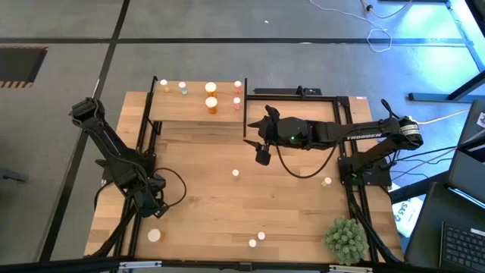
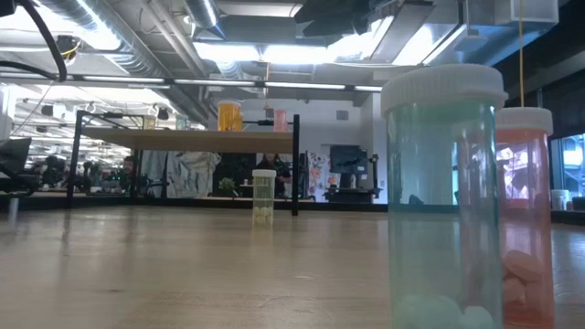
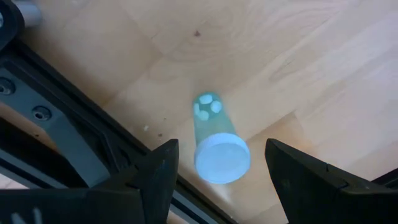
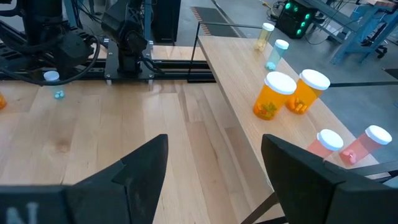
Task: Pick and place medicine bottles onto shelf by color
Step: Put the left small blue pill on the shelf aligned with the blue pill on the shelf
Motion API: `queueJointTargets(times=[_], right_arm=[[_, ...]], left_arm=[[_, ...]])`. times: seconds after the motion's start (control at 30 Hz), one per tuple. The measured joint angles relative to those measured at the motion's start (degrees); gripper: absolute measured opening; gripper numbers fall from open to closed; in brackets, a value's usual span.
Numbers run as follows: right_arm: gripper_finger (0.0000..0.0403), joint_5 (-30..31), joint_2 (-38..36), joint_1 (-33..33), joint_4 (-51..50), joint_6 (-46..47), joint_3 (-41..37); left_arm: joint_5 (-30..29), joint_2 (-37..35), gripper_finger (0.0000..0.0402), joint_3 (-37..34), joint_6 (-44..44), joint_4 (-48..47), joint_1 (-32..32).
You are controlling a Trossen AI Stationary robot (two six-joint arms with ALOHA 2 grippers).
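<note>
A pale green medicine bottle point(image 3: 214, 140) with a white cap point(image 1: 154, 235) stands upright on the table near its front left corner. My left gripper point(image 3: 217, 152) hangs open above it, pointing steeply down, one finger on either side of the cap and touching nothing. The shelf point(image 1: 197, 110) at the back holds orange bottles point(image 4: 283, 93), pink ones point(image 4: 348, 146) and pale ones point(image 4: 273, 46), all standing on their bases. My right gripper point(image 4: 214, 155) is open and empty, held above the table just in front of the shelf's right end point(image 1: 262, 155).
More bottles stand loose on the table: one mid-table point(image 1: 236, 174), one at the right point(image 1: 327, 181), three near the front edge point(image 1: 258, 240). A spiky green plant ball point(image 1: 346, 239) sits front right. A black frame rail point(image 3: 68, 143) runs beside the left gripper.
</note>
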Motion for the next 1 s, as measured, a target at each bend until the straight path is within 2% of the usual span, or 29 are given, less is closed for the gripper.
queueJointTargets(times=[0.37, 0.7, 1.0], right_arm=[[0.0261, 0.0, 0.0, 0.0, 0.0, 0.0, 0.0], [0.0261, 0.0, 0.0, 0.0, 0.0, 0.0, 0.0], [0.0261, 0.0, 0.0, 0.0, 0.0, 0.0, -0.1]], left_arm=[[0.2, 0.0, 0.0230, 0.0, 0.0, -0.5, 0.0], [0.2, 0.0, 0.0173, 0.0, 0.0, -0.5, 0.0], [0.2, 0.0, 0.0144, 0.0, 0.0, -0.5, 0.0]])
